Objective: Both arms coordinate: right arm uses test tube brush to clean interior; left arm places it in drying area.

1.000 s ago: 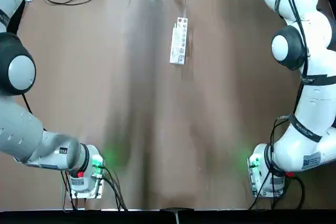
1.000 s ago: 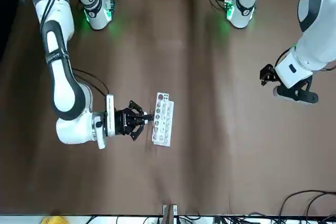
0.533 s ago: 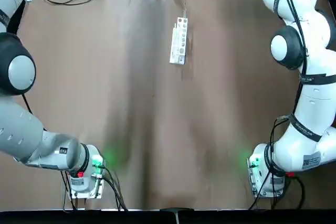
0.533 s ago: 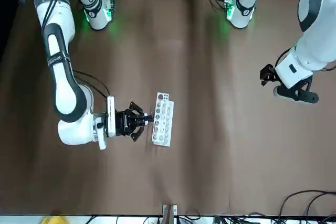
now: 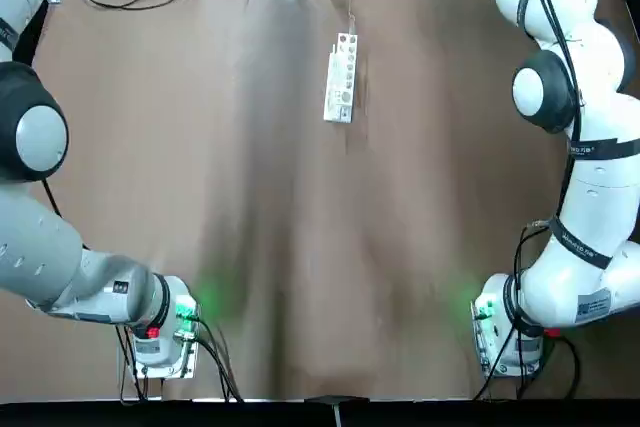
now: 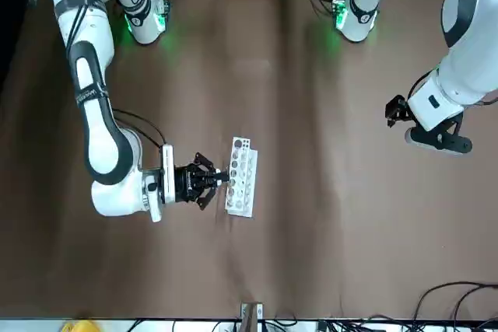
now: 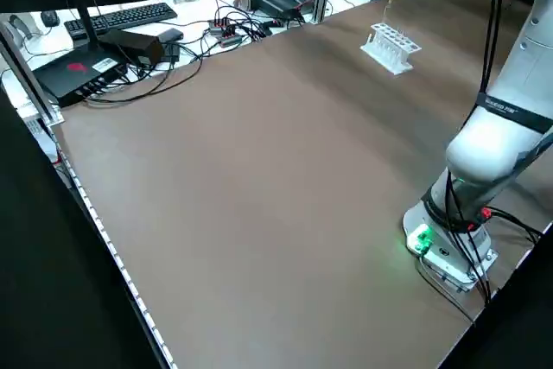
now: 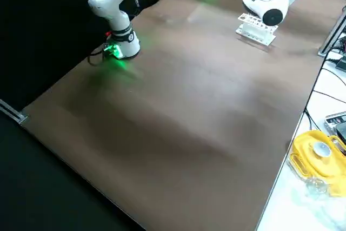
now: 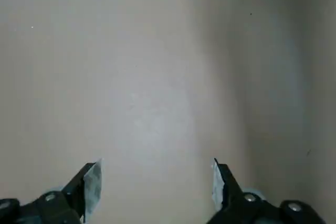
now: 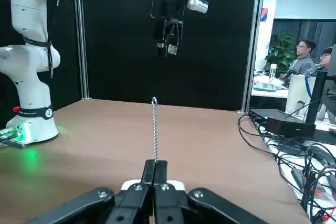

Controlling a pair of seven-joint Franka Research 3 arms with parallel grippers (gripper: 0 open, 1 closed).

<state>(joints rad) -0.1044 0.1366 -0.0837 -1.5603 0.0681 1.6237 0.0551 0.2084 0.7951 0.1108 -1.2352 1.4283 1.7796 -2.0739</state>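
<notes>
Right claw: the right claw (image 10: 155,167) is pinched tight on the upper part of the brush (image 10: 155,124), whose thin twisted stem stands straight up above the fingertips.
Place of the right claw: left of centre in the front view, just beside the rack (image 6: 241,176) and pointing at its long side.
Brush: its lower end reaches down into the hole at the rack's end.
Rack: it lies flat on the worktop (image 6: 311,215), upper middle in the top view. No tube can be seen in any hole.
Left claw: the left claw (image 9: 156,182) is spread wide and empty over bare worktop, at the right edge of the front view, well apart from the rack.
Risk: the stem is long, thin and gripped only at one end, so it may bend or miss a hole's mouth. A sideways push could slide or tip the light rack, which nothing steadies.
Change: the right arm (image 6: 97,114) has shifted slightly rightward in the front view, bringing its claw a little closer to the rack. The rack and left claw have not moved.
</notes>
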